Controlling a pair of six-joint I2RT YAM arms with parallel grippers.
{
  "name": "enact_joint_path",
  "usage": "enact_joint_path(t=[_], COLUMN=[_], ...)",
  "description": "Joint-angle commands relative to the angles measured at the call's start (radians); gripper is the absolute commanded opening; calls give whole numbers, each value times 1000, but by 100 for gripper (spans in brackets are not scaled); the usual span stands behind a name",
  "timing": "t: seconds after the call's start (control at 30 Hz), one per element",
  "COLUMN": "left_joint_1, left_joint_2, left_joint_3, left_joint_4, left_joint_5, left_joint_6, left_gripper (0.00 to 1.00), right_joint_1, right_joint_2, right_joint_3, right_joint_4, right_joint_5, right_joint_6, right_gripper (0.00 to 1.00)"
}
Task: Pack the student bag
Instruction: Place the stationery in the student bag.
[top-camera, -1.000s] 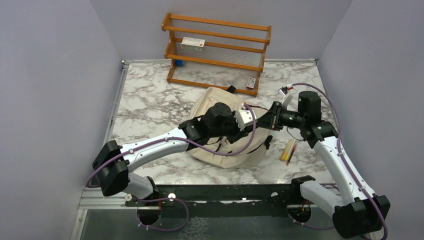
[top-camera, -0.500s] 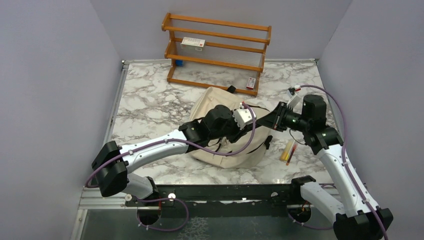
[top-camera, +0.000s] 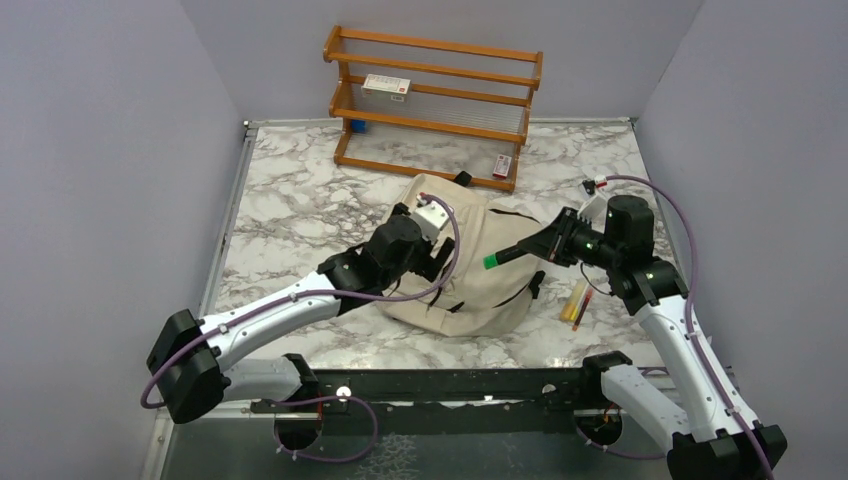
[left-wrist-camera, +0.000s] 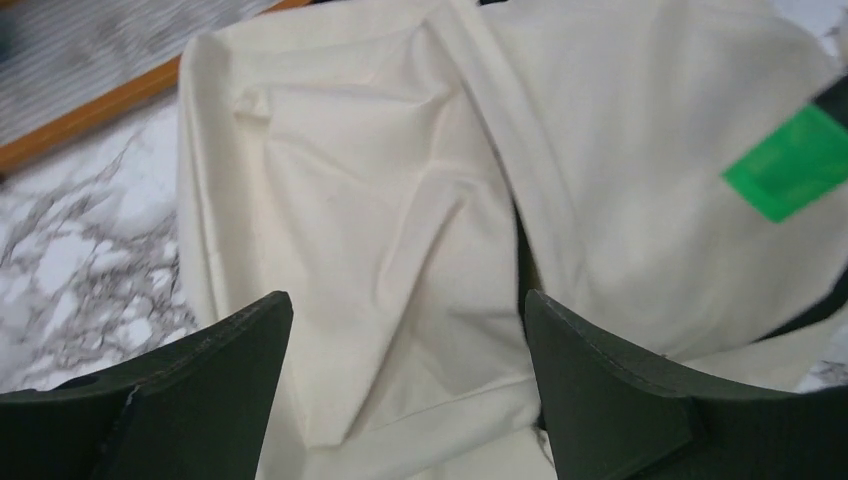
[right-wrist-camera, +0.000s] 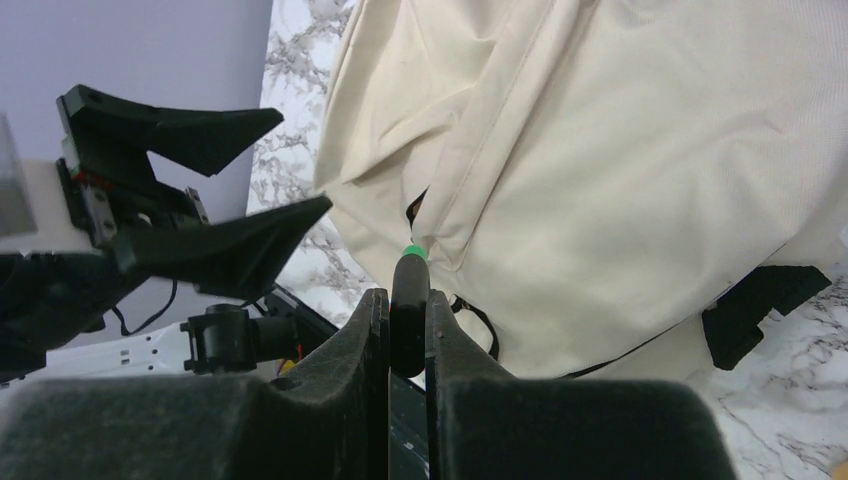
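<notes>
The right end effector (right-wrist-camera: 405, 297) pinches a green-tipped marker (right-wrist-camera: 410, 272), pointed at the bag (top-camera: 485, 295) — probably to slip it inside. The left end effector (left-wrist-camera: 408, 320) hangs wide open over the bag, which lies mid-surface (top-camera: 300, 215) before the wooden rack (top-camera: 440, 44).

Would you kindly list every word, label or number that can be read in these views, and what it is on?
None can be read.
White box on the wooden rack: red-marked label, too small to read.
Small red-and-white pack on the rack's bottom rail: print too small.
</notes>
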Motion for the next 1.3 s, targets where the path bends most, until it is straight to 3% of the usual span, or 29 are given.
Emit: enact_joint_path(t=[0.0, 0.63, 1.27], left_joint_1=[70, 77, -23], left_joint_2=[3, 312, 459], left_joint_3=[-13, 143, 213], left_joint_4=[-75, -106, -133], left_joint_5=[-95, 14, -60], left_joint_6=[-122, -142, -126], left_gripper=[86, 79, 79], right_joint_1=[-4, -4, -4], right_joint_2=[-15, -15, -14], right_joint_3=[-5, -9, -25], right_joint_4=[-15, -27, -28], right_joint_5=[19, -10, -29], right_joint_6=[1, -5, -11], right_gripper=[0, 1, 1])
